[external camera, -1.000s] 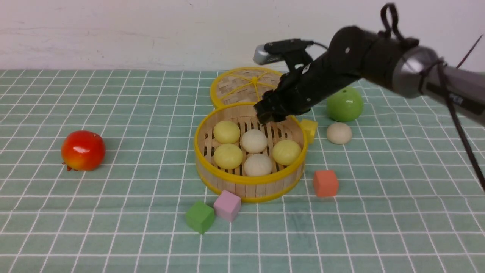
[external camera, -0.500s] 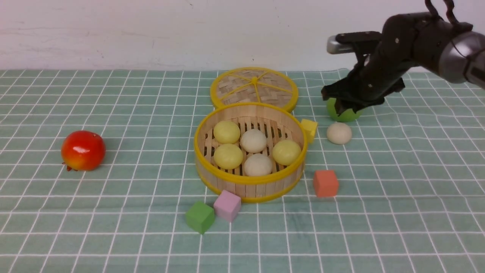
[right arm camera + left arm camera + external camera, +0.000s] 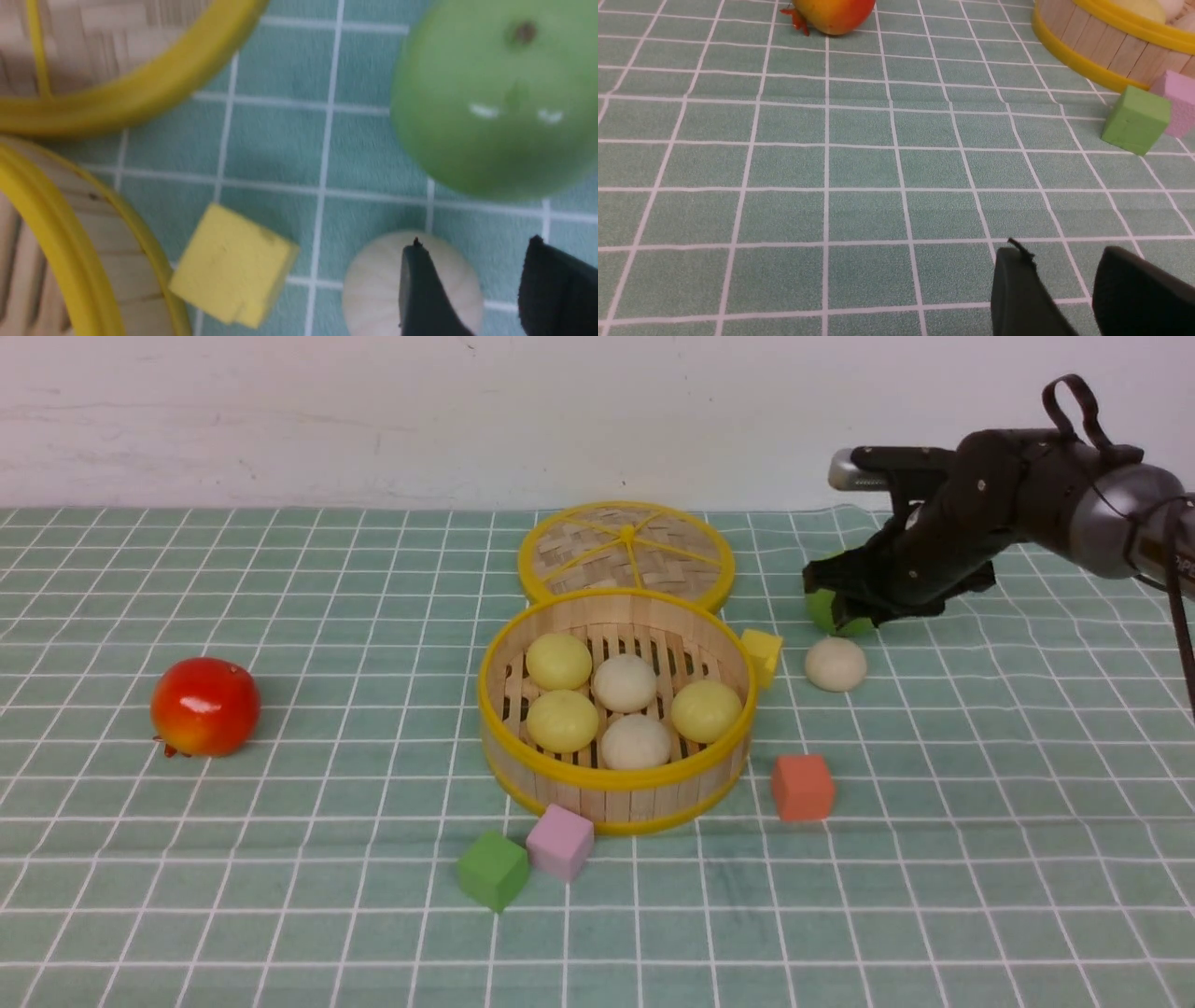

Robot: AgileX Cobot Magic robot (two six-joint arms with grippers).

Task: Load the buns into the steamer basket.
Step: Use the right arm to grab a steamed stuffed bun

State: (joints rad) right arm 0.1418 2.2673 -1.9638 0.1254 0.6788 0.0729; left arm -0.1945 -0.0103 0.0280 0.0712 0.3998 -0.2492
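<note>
Hovering my right gripper (image 3: 845,611), fingers spread and empty, above the last beige bun (image 3: 836,664) beside the steamer basket (image 3: 611,782); left gripper (image 3: 1069,289) parted too.

Round steamer basket (image 3: 616,782): pale wood-strip wall, slatted floor, smooth yellow plastic-looking rims. Flat round lid (image 3: 624,553): woven strips, yellow rim. Dome-shaped buns (image 3: 625,682): smooth, matt. Round green apple (image 3: 495,93): glossy, highlights. Green cube (image 3: 1136,119), pink cube (image 3: 560,841): matt foam, grainy. Worktop cloth (image 3: 859,168): green grid, fine matt texture.
</note>
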